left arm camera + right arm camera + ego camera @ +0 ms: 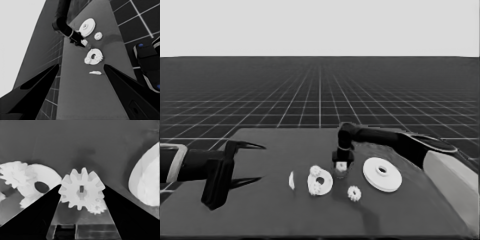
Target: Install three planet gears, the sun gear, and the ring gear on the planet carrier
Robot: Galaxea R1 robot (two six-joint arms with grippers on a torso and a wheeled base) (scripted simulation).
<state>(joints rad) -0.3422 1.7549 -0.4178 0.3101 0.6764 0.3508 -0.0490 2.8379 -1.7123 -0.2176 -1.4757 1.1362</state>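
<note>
Two gears [316, 179] sit on my smaller round part [320, 184] at lower centre; right gripper [341, 169] clamps a third gear [81, 188]; left gripper [255, 162] parked open, left edge.

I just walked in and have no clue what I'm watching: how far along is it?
Two gears already sit on the smaller round part. The right gripper holds a third gear just beside it. One gear and the larger round part still wait on the table.
</note>
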